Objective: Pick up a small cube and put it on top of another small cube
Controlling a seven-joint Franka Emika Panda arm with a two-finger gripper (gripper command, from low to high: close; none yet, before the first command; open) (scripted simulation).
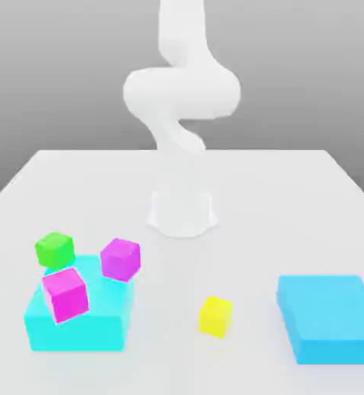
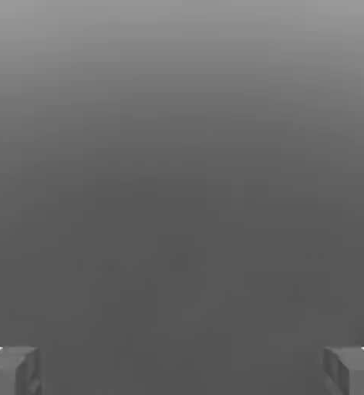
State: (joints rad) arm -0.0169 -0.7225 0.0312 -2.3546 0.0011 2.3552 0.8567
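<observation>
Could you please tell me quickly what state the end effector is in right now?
End effector: open, fingers wide apart, holding nothing.

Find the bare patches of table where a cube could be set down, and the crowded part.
Free: between the yellow cube and the blue block; the stretch behind them toward the arm's base. Crowded: the cyan block with the green cube and two magenta cubes.

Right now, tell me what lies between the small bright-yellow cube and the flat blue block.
Nothing: in the exterior view, bare white table separates the small bright-yellow cube from the flat blue block.
</observation>
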